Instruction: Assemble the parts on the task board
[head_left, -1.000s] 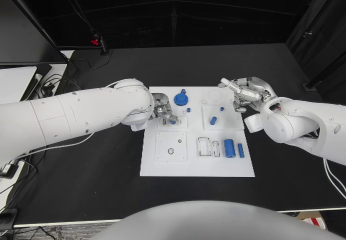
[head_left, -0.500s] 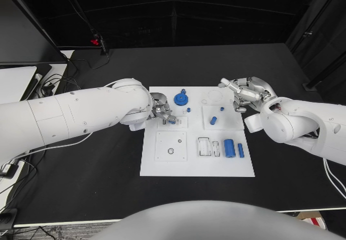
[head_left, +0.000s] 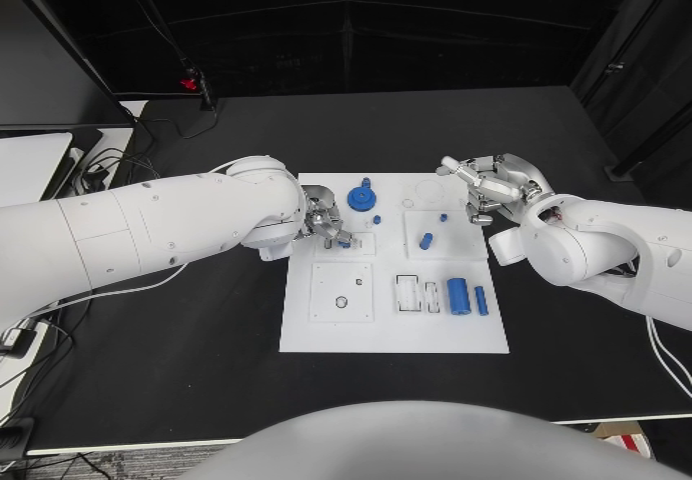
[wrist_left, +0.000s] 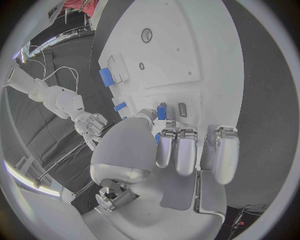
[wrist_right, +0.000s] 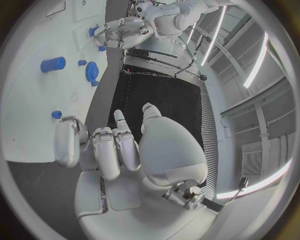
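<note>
Fingers of the left hand (head_left: 326, 222) were curled down over a small blue peg (wrist_left: 161, 111) at the upper left of the white board (head_left: 394, 335), seemingly pinching it, though the grip was partly hidden. The right hand (head_left: 490, 185) hung above the board's upper right corner with its fingers curled in on nothing. On the board lay a blue gear (head_left: 361, 196), a short blue pin (head_left: 427, 240) near the middle, and a thick blue cylinder (head_left: 459, 296) just beside a thinner blue rod (head_left: 480, 301) lower right.
</note>
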